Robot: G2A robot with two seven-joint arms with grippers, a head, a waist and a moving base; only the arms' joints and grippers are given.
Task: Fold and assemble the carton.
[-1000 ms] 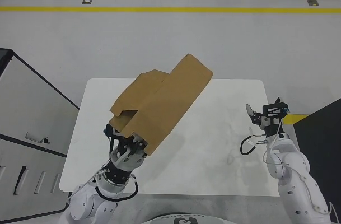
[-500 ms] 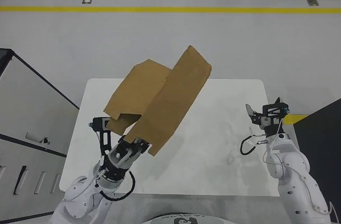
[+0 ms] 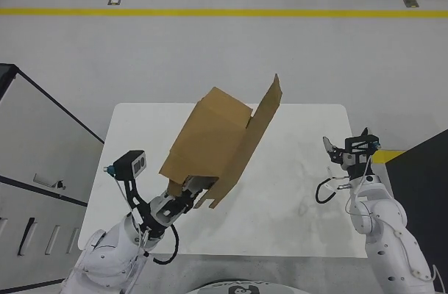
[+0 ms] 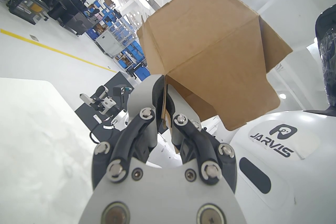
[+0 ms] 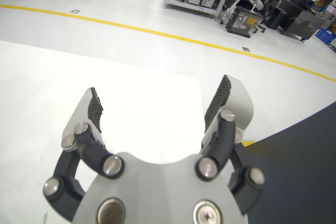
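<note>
A brown cardboard carton point(image 3: 220, 143) is held up in the air above the white table point(image 3: 304, 213), partly opened, with one long flap standing up on its far right side. My left gripper point(image 3: 188, 192) is shut on the carton's lower edge near the table's front left. In the left wrist view the carton point(image 4: 210, 51) rises above the gripper point(image 4: 164, 93), and a thin cardboard edge is pinched between the two dark pads. My right gripper point(image 3: 334, 149) stands open by the table's right edge with nothing in it; its ribbed pads point(image 5: 224, 99) are wide apart.
A dark cabinet point(image 3: 18, 147) stands to the left of the table and a dark surface point(image 3: 429, 176) to the right. A yellow floor line point(image 3: 209, 12) runs beyond the table. The table's right half is bare.
My left arm has turned the carton, swinging it from a flat slanted sheet into a more opened, box-like shape with a flap upright. The left wrist rolled outward. The right arm kept still.
</note>
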